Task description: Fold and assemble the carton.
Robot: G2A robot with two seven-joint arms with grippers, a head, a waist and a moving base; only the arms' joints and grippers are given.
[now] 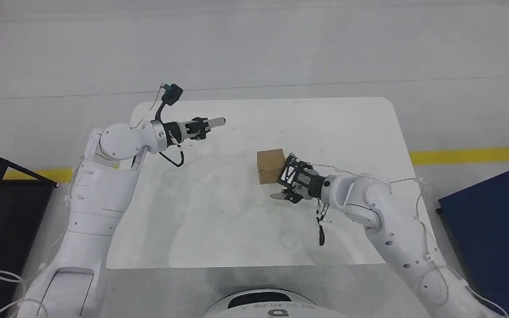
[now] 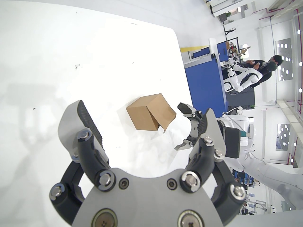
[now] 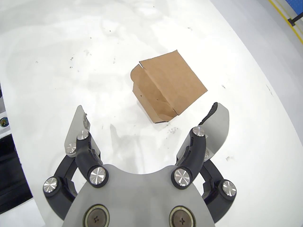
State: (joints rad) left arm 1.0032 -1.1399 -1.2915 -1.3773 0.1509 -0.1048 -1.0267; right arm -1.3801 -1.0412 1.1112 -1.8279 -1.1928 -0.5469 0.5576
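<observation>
A small brown carton stands folded into a box on the white table, near the middle. One flap on its side hangs slightly loose, as the left wrist view and the right wrist view both show. My right gripper is open, just beside the carton's right side, holding nothing; in its own view the carton lies ahead of the spread fingertips. My left gripper hovers over the table's far left part, well apart from the carton, open and empty.
The table's rounded far right corner and right edge lie well away from the carton. A yellow floor line and a dark blue panel are beyond the right edge. A black frame stands off the left side.
</observation>
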